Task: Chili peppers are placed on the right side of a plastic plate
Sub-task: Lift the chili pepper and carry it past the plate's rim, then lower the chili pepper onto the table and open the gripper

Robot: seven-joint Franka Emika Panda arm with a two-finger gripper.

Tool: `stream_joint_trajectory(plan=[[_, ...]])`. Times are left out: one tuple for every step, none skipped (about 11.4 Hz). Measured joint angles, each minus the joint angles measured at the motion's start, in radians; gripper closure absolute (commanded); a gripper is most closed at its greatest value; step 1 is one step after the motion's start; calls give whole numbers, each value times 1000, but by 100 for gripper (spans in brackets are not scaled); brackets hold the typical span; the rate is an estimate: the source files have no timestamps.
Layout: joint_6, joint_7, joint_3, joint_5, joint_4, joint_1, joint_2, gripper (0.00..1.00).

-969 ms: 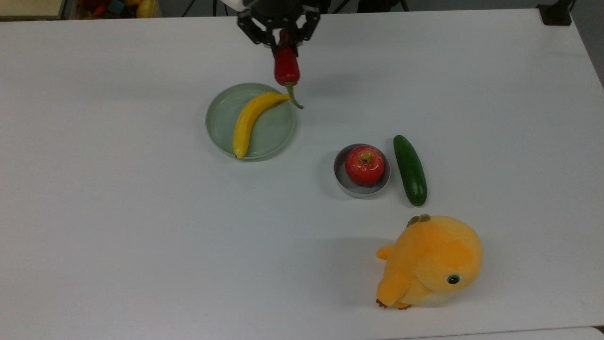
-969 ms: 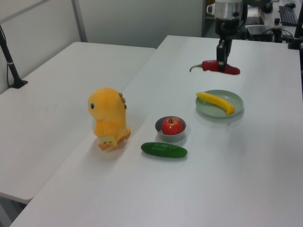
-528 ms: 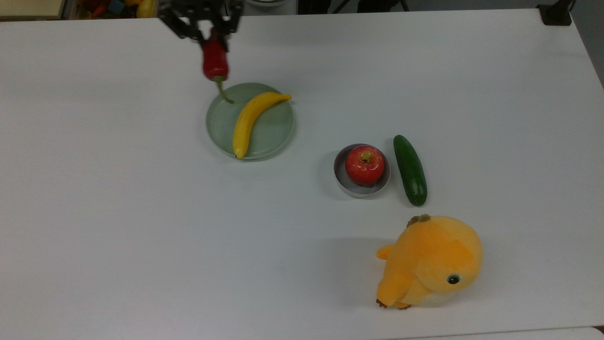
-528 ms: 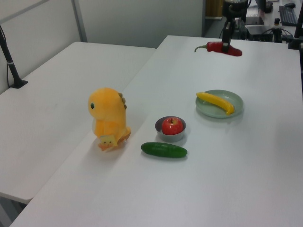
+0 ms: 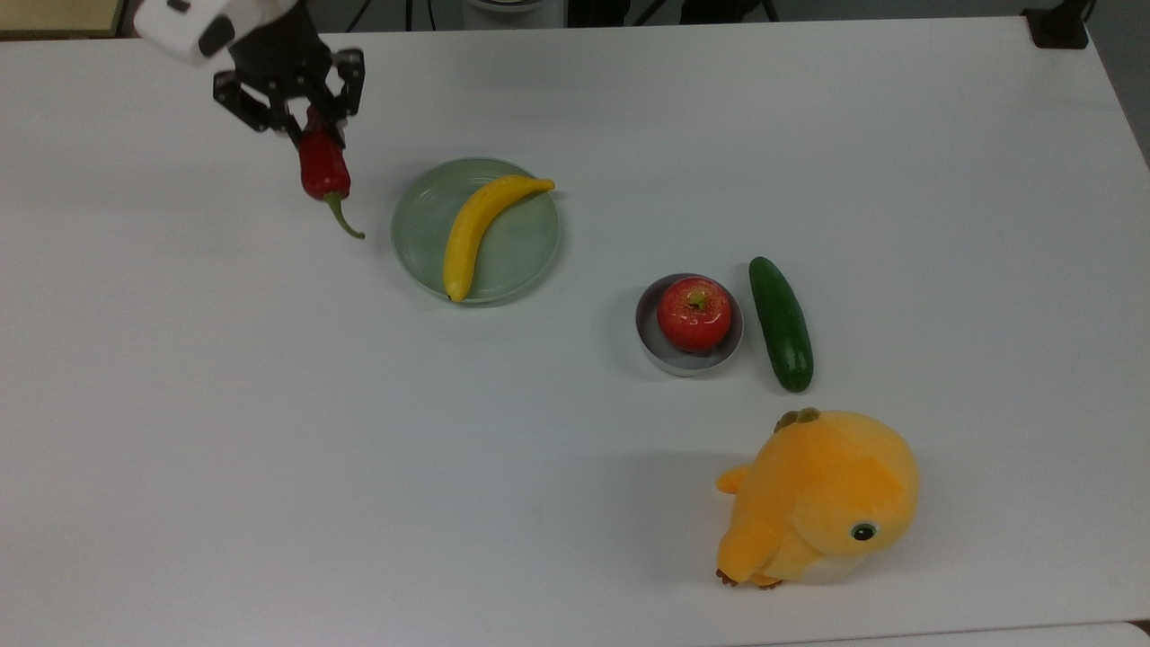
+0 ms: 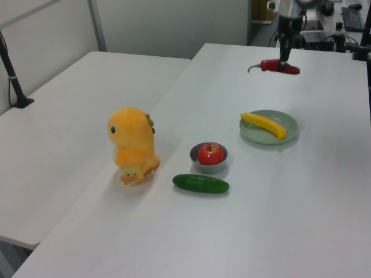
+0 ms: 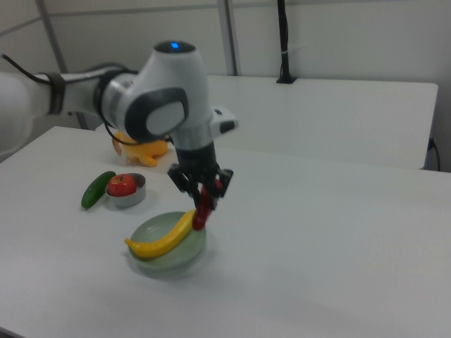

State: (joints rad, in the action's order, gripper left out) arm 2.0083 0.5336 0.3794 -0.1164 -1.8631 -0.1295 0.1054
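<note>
Tool [image 5: 305, 121] clamped on one chili pepper [image 5: 322, 167], seemingly airborne beside one plastic plate [image 5: 530, 225].

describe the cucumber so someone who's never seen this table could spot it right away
Start at the big orange plush toy near the top view's lower right, then look just above it to the small grey bowl holding a red apple. The cucumber lies flat on the table right beside that bowl, on the top view's right. It is the only long, smooth, dark green thing there.

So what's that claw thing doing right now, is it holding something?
End effector: closed on the chili pepper, held above the table.
</note>
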Motion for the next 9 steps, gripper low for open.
stream_joint_trajectory(plan=[[33, 15, 0, 0, -10, 10, 33, 100], [62, 26, 0, 0, -15, 21, 67, 100], [105, 36, 0, 0, -23, 31, 100, 100], [158, 44, 0, 0, -42, 39, 128, 100], [205, 46, 0, 0, -62, 46, 152, 100], [233, 48, 0, 0, -77, 51, 172, 98], [243, 48, 0, 0, -85, 52, 187, 94], [243, 49, -1, 0, -86, 51, 200, 87], [243, 49, -3, 0, -88, 49, 210, 61]])
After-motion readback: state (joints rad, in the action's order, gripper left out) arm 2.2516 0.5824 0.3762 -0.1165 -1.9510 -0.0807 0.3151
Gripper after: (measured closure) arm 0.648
